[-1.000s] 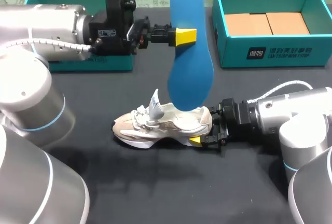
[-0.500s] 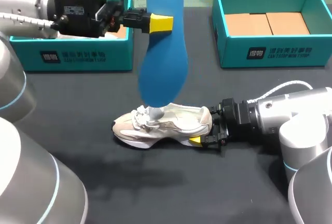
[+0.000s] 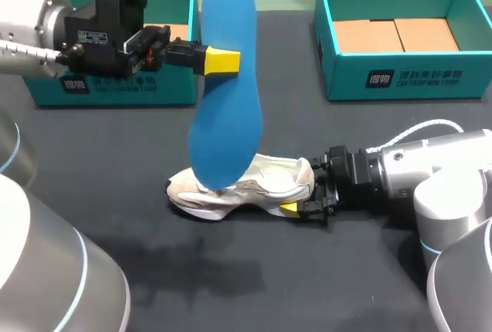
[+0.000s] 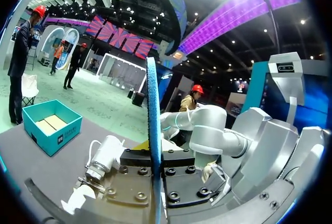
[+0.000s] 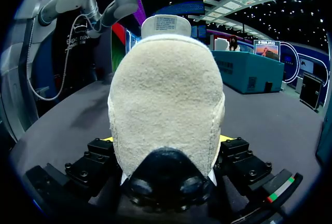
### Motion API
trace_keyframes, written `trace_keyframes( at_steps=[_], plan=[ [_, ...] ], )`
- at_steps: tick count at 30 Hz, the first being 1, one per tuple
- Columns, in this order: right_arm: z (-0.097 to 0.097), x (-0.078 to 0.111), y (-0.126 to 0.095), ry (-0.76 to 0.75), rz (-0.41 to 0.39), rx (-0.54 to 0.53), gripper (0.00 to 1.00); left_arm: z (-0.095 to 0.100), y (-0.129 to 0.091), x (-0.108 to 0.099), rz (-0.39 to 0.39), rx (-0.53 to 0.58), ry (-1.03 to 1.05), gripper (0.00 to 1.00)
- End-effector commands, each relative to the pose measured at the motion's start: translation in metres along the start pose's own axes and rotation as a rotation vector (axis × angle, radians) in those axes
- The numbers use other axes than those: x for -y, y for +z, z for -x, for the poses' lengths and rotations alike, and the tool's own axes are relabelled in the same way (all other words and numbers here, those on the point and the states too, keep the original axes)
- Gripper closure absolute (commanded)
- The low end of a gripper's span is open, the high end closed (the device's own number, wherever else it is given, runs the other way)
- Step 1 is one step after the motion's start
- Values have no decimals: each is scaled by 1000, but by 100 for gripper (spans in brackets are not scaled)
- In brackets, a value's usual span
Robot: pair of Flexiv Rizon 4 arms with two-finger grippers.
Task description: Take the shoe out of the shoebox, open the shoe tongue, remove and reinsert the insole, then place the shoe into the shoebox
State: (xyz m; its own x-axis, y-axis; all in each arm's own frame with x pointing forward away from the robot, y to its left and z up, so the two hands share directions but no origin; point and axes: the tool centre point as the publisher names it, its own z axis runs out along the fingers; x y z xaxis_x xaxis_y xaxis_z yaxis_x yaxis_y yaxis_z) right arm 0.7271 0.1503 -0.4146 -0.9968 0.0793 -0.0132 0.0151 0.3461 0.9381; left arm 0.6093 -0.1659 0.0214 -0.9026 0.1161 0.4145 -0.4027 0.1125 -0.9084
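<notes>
Print in white is carried on the front wall of the left teal box (image 3: pixel 115 90) and of the right teal box (image 3: pixel 400 78), and a small printed tag is seen at the top of the shoe's tongue (image 5: pixel 166 24). None of it is read off here.

The blue insole (image 3: pixel 223 94) is pinched flat between the fingers of the left gripper (image 3: pixel 223 61), which are drawn almost together on its upper part. From the fingers it hangs upright, and more of its length is below them than above. In the left wrist view it is seen edge-on, as a thin blue strip rising from between the fingers. Its lower end is seen in front of the laces; whether it touches them cannot be told.

The pale shoe (image 3: pixel 254 186) is laid on its sole on the dark table (image 3: pixel 231 286), toe pointed away from the right gripper (image 3: pixel 304 187). The heel is clasped between this gripper's fingers, which are spread wide, one pressed to each side. In the right wrist view the space between the fingers is filled by the heel.

Both boxes are set well beyond the shoe. Brown cardboard pieces (image 3: pixel 396 34) are held in the right box. The left box is partly hidden by the left arm.
</notes>
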Motion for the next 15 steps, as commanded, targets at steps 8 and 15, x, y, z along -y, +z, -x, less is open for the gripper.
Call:
trace_keyframes(
  at_steps=[8,15],
  plan=[
    [-1,1,2,1,-5,0,100,-2,0,-3,-6,4,1,100],
    [-1,1,-1,14,-31,5,100,-2,0,-3,-6,4,1,100]
  ],
)
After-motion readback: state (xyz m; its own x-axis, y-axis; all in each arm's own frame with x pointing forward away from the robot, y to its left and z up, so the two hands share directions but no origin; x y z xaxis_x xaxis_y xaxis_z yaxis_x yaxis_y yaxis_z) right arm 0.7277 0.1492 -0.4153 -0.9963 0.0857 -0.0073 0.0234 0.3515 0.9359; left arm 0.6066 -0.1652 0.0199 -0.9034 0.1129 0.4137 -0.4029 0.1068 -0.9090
